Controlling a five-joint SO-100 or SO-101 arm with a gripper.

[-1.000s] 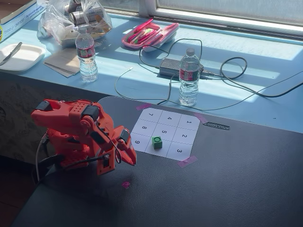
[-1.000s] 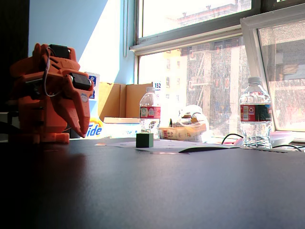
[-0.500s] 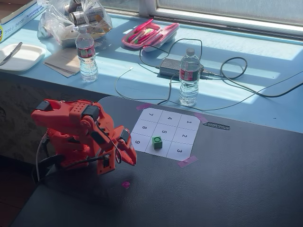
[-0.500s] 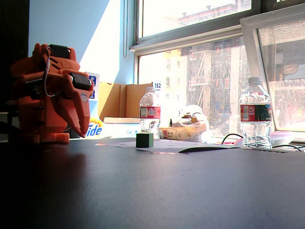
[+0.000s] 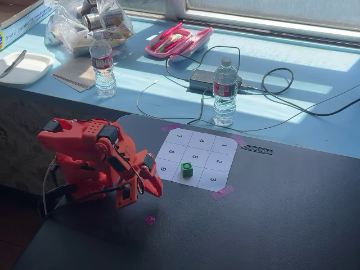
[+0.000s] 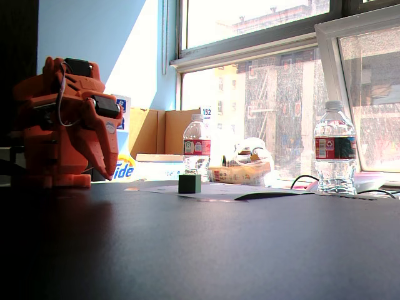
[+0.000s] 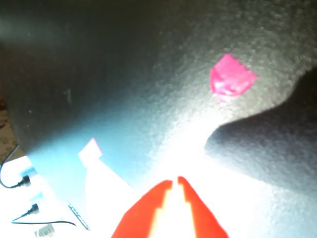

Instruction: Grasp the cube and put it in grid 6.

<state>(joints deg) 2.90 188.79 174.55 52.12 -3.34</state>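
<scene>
Cube (image 5: pixel 187 169) well right of pincer (image 5: pixel 153 183)

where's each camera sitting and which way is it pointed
A fixed view: high, angled down toward the window at the number sheet; folded arm at left.
A fixed view: table height, facing the window; arm at left.
Wrist view: looks down at the dark table; near-closed gripper at bottom.
Both fixed views share the cube and bottles.
</scene>
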